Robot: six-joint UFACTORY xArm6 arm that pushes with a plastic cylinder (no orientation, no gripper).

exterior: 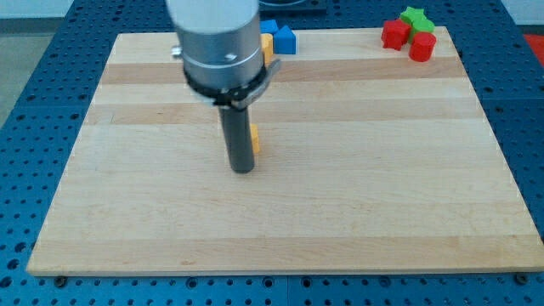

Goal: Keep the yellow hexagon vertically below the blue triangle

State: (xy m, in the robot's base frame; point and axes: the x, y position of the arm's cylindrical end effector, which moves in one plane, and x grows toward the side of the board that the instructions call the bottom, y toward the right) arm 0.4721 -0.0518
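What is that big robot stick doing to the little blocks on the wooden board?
The robot arm's dark rod is standing on the wooden board, and my tip is right against a yellow block, mostly hidden behind the rod. It is pushing this block around. At the view's top, blue blocks sit with another yellow piece. Two red blocks and two green ones huddle in the top right corner.

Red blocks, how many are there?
2, both at the board's top right corner: one red block on the left, the other red block just right, beside a green block. The arm could hide more.
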